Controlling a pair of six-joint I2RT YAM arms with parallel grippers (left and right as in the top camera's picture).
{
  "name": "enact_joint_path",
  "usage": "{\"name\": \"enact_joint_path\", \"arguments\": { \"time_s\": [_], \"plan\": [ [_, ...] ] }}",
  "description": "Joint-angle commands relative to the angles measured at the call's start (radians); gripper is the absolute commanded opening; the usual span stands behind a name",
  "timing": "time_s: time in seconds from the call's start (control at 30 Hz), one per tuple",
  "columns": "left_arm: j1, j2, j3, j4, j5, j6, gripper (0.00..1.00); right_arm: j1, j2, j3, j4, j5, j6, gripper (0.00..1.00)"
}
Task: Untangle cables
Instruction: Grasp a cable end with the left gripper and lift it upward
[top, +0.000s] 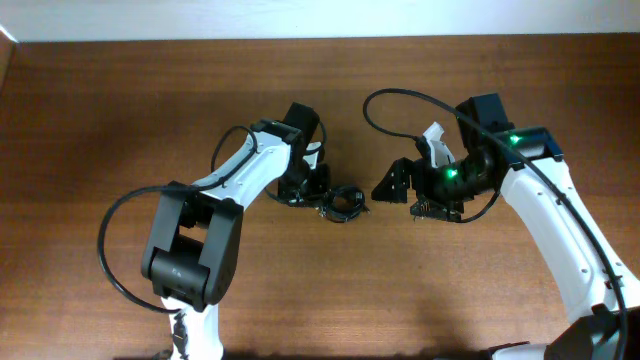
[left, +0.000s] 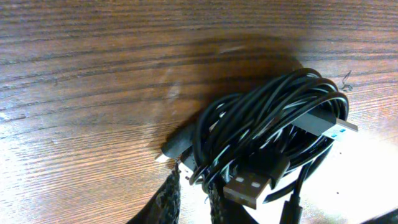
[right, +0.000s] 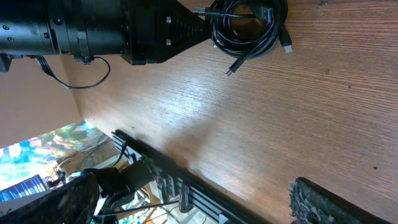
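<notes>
Strands at the near rim of the cables (left: 267, 124) run down into the slim gap between my left fingers (left: 168, 199), which stand nearly together. Whether they truly pinch a cord I cannot tell, since the contact sits at the picture's bottom edge. From those fingers the bundle spreads toward 1 o'clock as one tight coil, with a flat USB plug (left: 252, 186) poking out at its 6 o'clock side. From overhead, the knot lies in the middle of the tabletop (top: 120, 100). At its 3 o'clock my right fingers (top: 392, 183) hover near it, spread wide and holding nothing. I judge this the opening step: anchoring one side. Next I need a firm hold on a few strands here. Then the right must catch a free plug end and draw it toward 3 o'clock.
</notes>
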Motion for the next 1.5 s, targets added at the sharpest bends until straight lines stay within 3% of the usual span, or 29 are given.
{"name": "enact_joint_path", "arguments": {
  "time_s": [0.0,0.27,0.4,0.6,0.83,1.17,1.4,1.47],
  "plan": [
    [-0.003,0.010,0.006,0.009,-0.018,-0.006,0.20,0.005,0.003,0.011,0.003,0.003,0.000,0.98],
    [-0.003,0.010,0.006,0.043,-0.015,-0.006,0.23,0.005,0.003,0.011,0.003,0.003,0.001,0.98],
    [-0.003,0.011,0.006,0.072,-0.023,-0.006,0.07,0.005,0.003,0.011,0.002,0.003,0.001,0.98],
    [-0.003,0.011,0.006,0.071,-0.020,0.006,0.00,0.005,0.003,0.011,0.003,0.003,0.000,0.98],
    [-0.003,-0.092,0.055,0.054,0.398,0.157,0.00,0.005,0.003,0.011,0.003,0.055,0.001,0.98],
    [-0.005,-0.481,0.061,0.103,0.433,0.164,0.00,0.005,0.003,0.011,0.014,0.055,0.002,0.98],
    [-0.005,-0.592,0.061,0.217,0.649,0.155,0.00,0.005,0.003,0.011,0.031,0.055,0.009,0.98],
    [-0.005,-0.607,0.061,0.268,0.678,0.094,0.00,0.005,0.003,0.011,0.036,0.055,0.009,0.98]
  ]
}}
